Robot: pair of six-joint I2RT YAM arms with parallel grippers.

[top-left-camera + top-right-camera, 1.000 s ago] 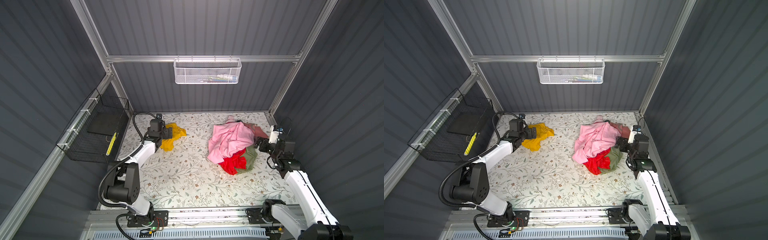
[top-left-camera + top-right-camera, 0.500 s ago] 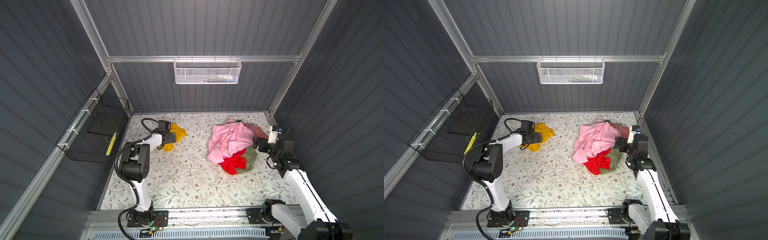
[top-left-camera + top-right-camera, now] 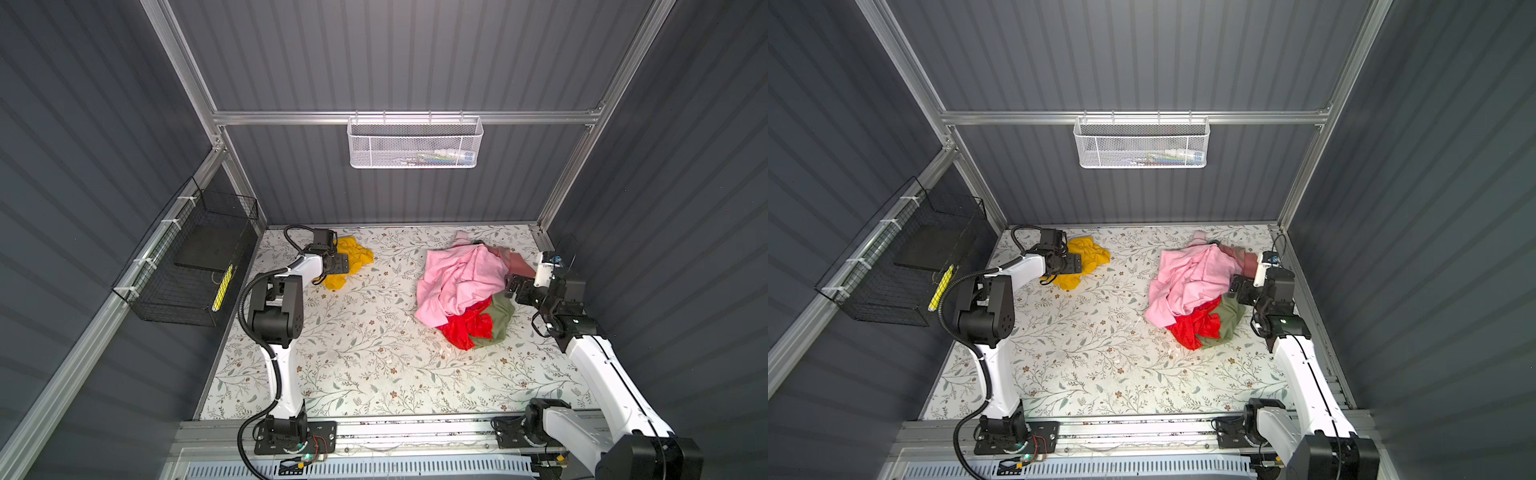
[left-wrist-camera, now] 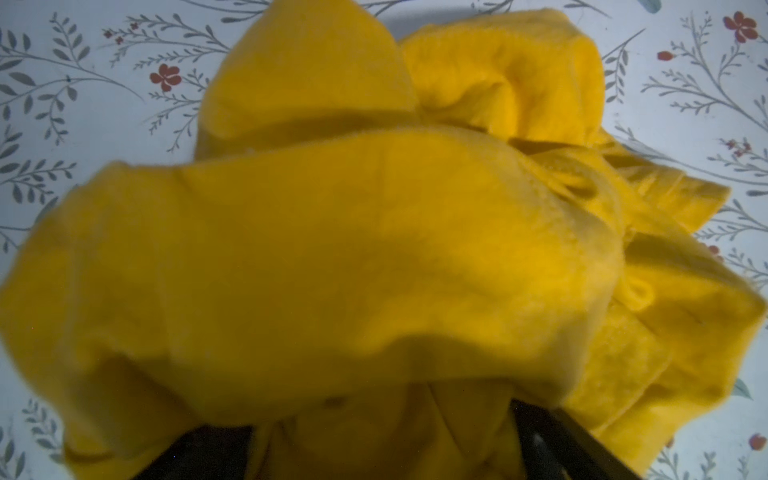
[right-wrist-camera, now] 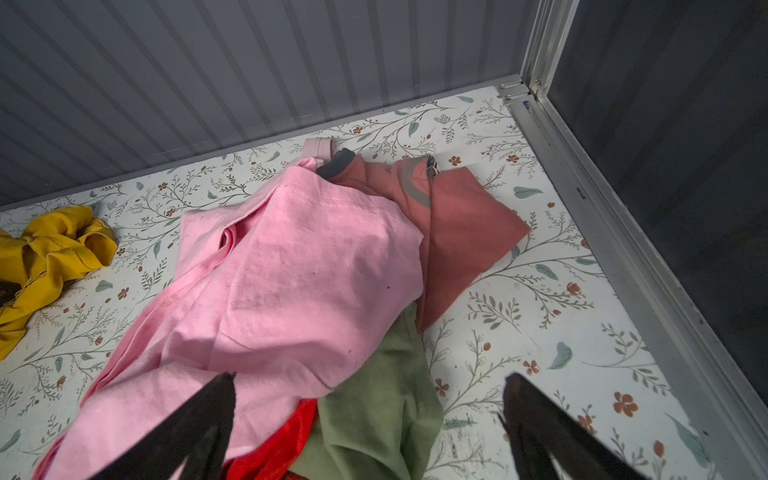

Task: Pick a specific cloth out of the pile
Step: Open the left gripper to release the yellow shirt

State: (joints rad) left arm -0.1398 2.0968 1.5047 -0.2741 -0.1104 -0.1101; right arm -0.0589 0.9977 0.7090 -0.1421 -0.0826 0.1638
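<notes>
Left wrist view is showing the cloth (image 4: 332,249) swamping the left gripper (image 3: 337,264), 2 dark fingers (image 4: 183,457) peeking out apart; it is lying on the table (image 3: 353,353) well left of the pile (image 3: 461,286), beside which the right gripper (image 5: 370,386) is gaping wide.

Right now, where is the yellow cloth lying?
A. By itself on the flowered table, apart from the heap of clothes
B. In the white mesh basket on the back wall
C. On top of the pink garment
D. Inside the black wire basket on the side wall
A: in both top views the yellow cloth lies alone on the flowered table, with bare tabletop between it and the pile.
</notes>
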